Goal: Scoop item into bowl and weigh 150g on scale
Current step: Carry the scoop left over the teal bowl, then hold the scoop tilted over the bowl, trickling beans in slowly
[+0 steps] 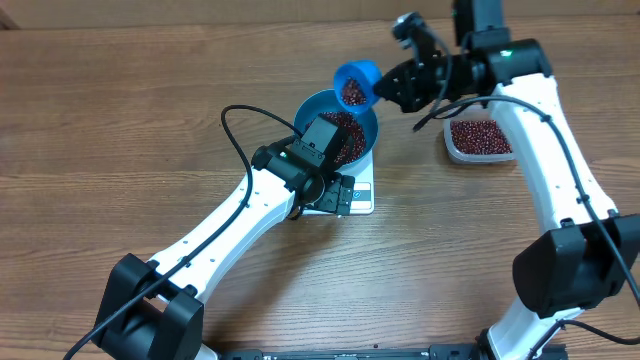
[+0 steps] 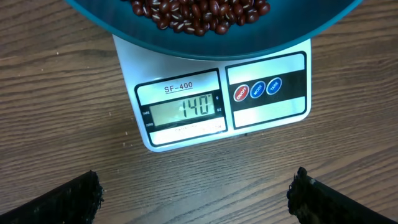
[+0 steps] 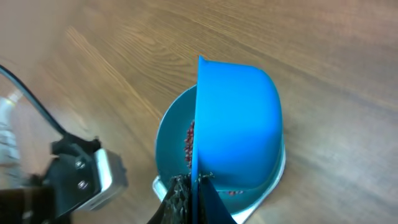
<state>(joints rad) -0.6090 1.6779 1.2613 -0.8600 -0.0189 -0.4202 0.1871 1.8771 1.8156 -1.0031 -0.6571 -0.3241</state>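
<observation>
The left pincer (image 2: 196, 200) stands wide and holds nothing, its two dark fingertips (image 2: 74, 198) set apart over bare table. Just ahead of it lies the scale (image 2: 267, 115), display toward it, reading 140. Beyond the display the bowl (image 2: 93, 17) sits on the scale, and the beans (image 2: 199, 11) form a heap inside it.

Past the bowl, on the side away from the left pincer, the right pincer (image 3: 186, 200) is clamped tight on the scoop (image 3: 236, 118). From above, the scoop (image 1: 355, 85) hangs tilted over the bowl's far rim (image 1: 372, 128), mouth turned toward the bowl, with a load of beans showing in it. Behind the right pincer, a little apart, stands the tub (image 1: 480, 138), its floor covered in beans.

The task looks nearly done, with only a small top-up left. The main risk is overshoot. The scoop seems to hold more than is needed, so a quick or steep tip would send the reading past the target and some beans would have to come out again. A second risk is spillage. The scoop sits near the rim rather than over the centre, so beans could bounce off the edge onto the scale or the table. If the scoop touches the bowl, or the left pincer touches the scale, the reading would be false.
</observation>
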